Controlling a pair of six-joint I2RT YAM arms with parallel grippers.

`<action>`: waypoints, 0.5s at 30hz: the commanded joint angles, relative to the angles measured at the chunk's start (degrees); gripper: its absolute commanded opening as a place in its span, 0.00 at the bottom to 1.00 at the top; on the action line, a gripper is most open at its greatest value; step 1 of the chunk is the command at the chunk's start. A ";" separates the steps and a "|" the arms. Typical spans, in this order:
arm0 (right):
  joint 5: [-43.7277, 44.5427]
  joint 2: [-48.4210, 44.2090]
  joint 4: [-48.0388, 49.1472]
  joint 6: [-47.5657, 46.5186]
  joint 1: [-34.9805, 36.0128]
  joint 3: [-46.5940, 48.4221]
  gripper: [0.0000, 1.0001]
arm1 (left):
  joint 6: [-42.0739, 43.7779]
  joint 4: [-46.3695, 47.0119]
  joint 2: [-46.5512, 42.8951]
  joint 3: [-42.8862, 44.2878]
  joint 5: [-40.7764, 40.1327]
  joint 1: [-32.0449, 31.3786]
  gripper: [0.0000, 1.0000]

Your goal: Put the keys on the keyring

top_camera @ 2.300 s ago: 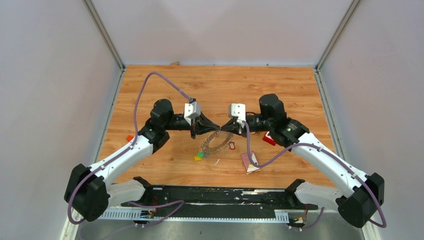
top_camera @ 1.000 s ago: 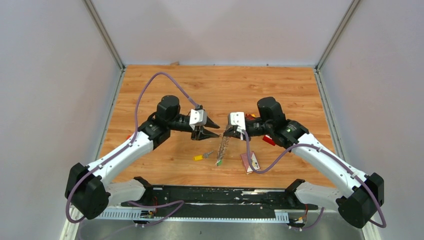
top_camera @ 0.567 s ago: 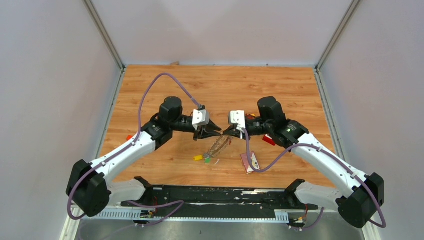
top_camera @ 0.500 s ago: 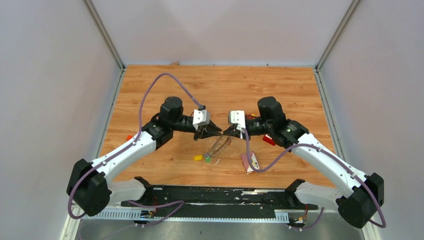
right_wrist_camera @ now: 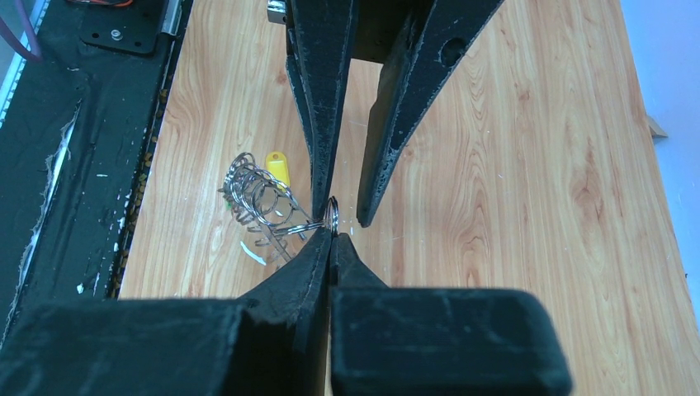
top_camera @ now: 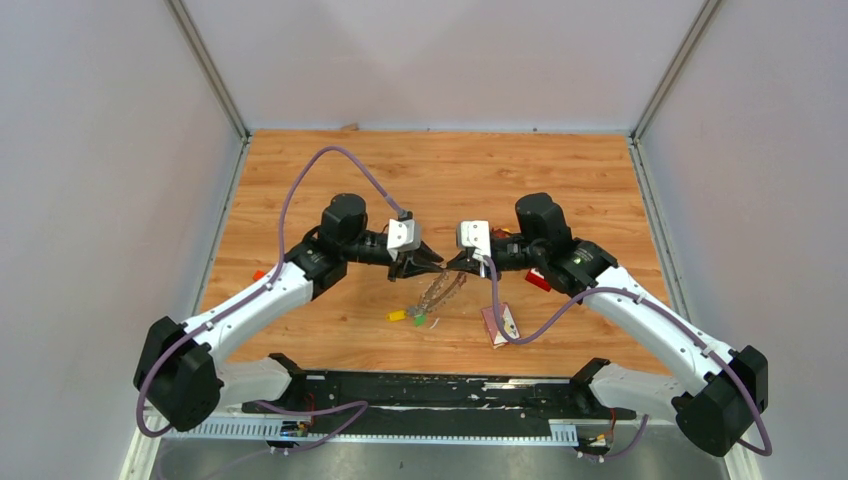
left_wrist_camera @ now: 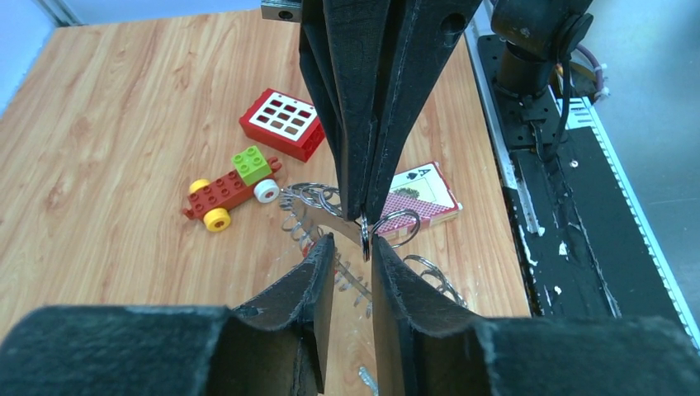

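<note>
Wood-grain tabletop [top_camera: 450, 170] fills mid-frame, boxed in by pale grey walls [top_camera: 440, 60]. At centre the right gripper [top_camera: 452, 264] is pinched tight on the keyring [top_camera: 437, 292], which trails toward lower left. The left gripper [top_camera: 434, 264] faces it, fingers apart. A yellow-tagged key [top_camera: 398, 315] lies just left of the ring's low end

Both arms stretch forward from their bases and bend inward at the elbows, so that the left gripper [top_camera: 430, 262] and the right gripper [top_camera: 452, 264] face each other, almost tip to tip. The left one's jaws stand a little apart; the right one's are pressed tight together.
</note>
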 commanded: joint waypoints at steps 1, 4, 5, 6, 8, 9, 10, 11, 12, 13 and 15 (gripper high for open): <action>-1.11 -0.57 3.22 -0.61 -0.01 0.08 0.00 | 2.58 -1.01 -2.75 1.66 -0.68 -0.25 0.29; -1.40 -0.40 3.06 -0.62 -0.06 0.17 0.00 | 3.01 -1.98 -2.71 2.32 -0.64 -0.28 0.26; -1.44 -0.40 3.04 -0.69 -0.03 0.16 0.00 | 3.25 -2.39 -2.58 2.72 -0.50 -0.26 0.25; -1.43 -0.48 3.04 -0.71 -0.09 0.17 0.00 | 3.39 -2.63 -2.52 2.84 -0.51 -0.27 0.23; -1.55 -0.49 3.04 -0.67 -0.06 0.21 0.00 | 3.45 -2.55 -2.33 2.94 -0.39 -0.29 0.21; -1.65 -0.49 2.96 -0.62 -0.12 0.24 0.00 | 3.21 -2.32 -2.13 2.94 -0.46 -0.25 0.21; -1.76 -0.41 2.95 -0.67 -0.11 0.20 0.00 | 2.96 -2.17 -1.91 3.02 -0.41 -0.23 0.21; -1.92 -0.40 2.94 -0.63 -0.07 0.21 0.00 | 2.62 -1.82 -1.70 3.10 -0.45 -0.24 0.21; -2.14 -0.32 2.87 -0.62 -0.15 0.18 0.00 | 2.27 -1.46 -1.45 3.12 -0.56 -0.24 0.21; -2.40 -0.32 2.82 -0.62 -0.07 0.22 0.00 | 1.98 -1.15 -1.11 3.22 -0.71 -0.27 0.21; -2.92 -0.33 2.70 -0.67 -0.08 0.33 0.00 | 1.64 -0.66 -0.53 3.65 -0.96 -0.27 0.21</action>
